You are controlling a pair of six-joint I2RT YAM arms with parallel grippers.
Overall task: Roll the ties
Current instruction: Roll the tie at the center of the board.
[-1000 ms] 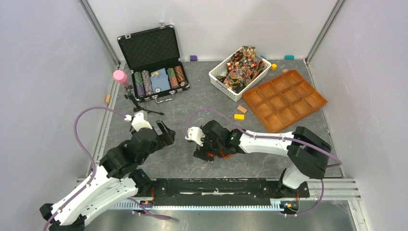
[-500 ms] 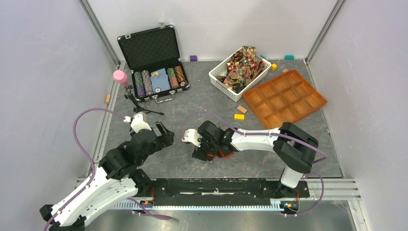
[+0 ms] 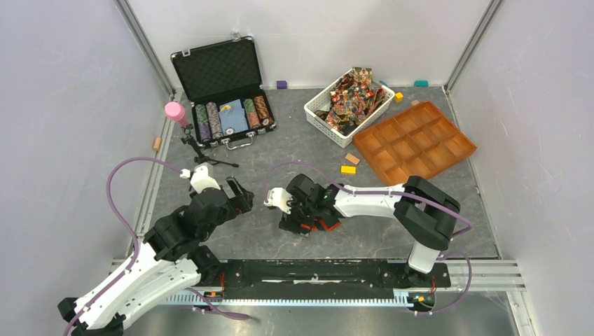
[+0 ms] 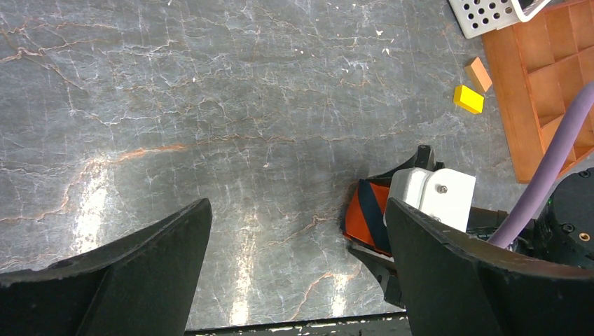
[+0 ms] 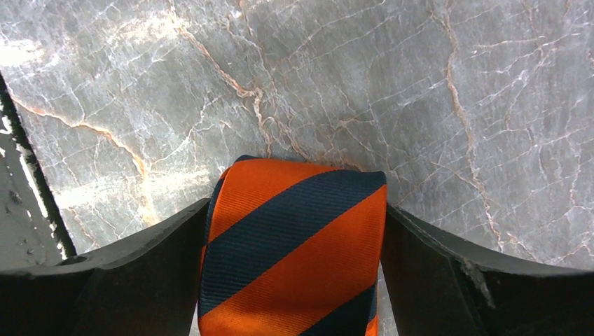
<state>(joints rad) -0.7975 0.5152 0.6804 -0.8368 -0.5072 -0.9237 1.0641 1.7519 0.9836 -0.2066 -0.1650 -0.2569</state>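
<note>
**Counter** (image 3: 280, 150): grey, marble-veined surface, walled on three sides.

**Striped tie** (image 5: 294, 245): orange with dark diagonal bands. It sits at the near middle of the counter, between the fingers of the right tool (image 5: 298, 210). The left wrist view shows the same tie (image 4: 370, 217) as a short bundle tucked under that tool's white camera housing. From above only orange scraps of it (image 3: 320, 225) show beneath the arm, so how far it is wound cannot be told.

**Right tool**: clamped onto the striped tie, one dark finger pressed against each long edge and the tie's end resting on the counter.

**Left tool** (image 4: 298, 210): fingers spread wide, with only bare counter between them. It hangs just left of the right tool, the two apart (from above it is seen at (image 3: 238, 192)).

**Patterned ties** (image 3: 354, 94): a heap of red, gold and brown fabric in a white perforated basket (image 3: 328, 128) at the far right of the counter, well apart from both tools.

**Orange tray** (image 3: 415, 145): a grid of compartments, just beside the basket on its near right.

**Yellow block** (image 3: 348, 169) and **tan block** (image 3: 352, 159): small, lying near the tray's left corner.

**Black case** (image 3: 220, 73): lid open, at the far left, holding rows of poker chips (image 3: 210, 120).
</note>
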